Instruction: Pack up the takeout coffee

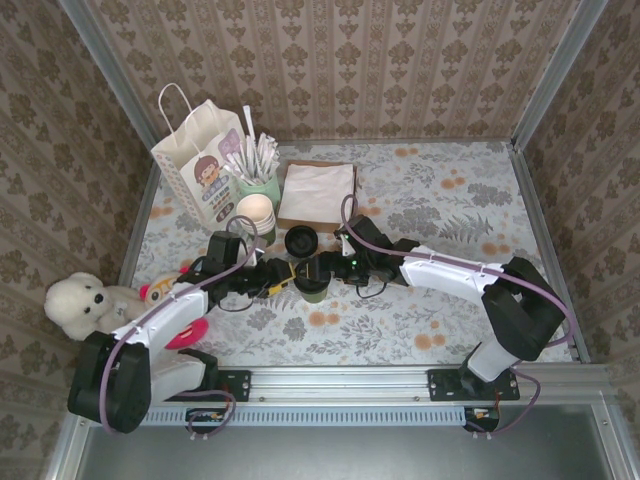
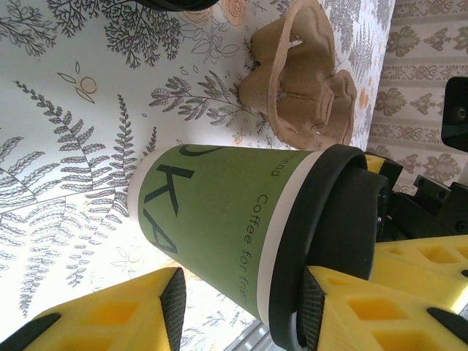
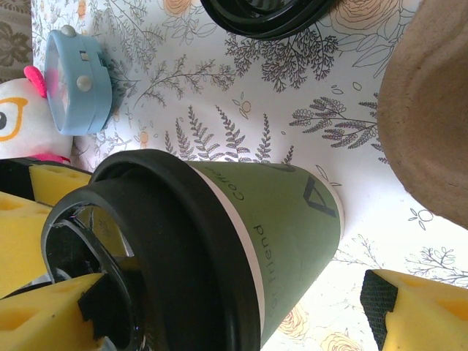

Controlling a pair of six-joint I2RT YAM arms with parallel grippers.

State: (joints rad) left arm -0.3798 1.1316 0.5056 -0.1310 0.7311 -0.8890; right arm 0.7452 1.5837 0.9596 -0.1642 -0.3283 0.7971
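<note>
**Lidded Coffee Cup Stood Between Both Grippers**

We found the coffee cup (image 1: 312, 285) upright near the middle of the flowered table (image 1: 450, 200), with its black lid (image 2: 333, 241) pressed on. It stood apart from the paper bag (image 1: 200, 160) at the far left corner.

The left gripper (image 2: 241, 281) reached it from the left. Its jaws sat on either side of the cup, one pad against the lid's rim and the other close by the lower wall. We could not tell whether that hand was pinching the cup or only bracketing it.

The right gripper (image 3: 234, 289) faced it from the other side with jaws spread wide. One finger (image 3: 29, 322) lay at the lid's top, while the other stood clear of the cup's base.

Just behind the cup we saw a spare lid (image 1: 300, 240) lying on the cloth, and beyond it a brown cardboard carrier (image 2: 300, 88). A blue alarm clock (image 3: 77, 80) and a white soft toy (image 1: 78, 303) sat off to the left.
</note>
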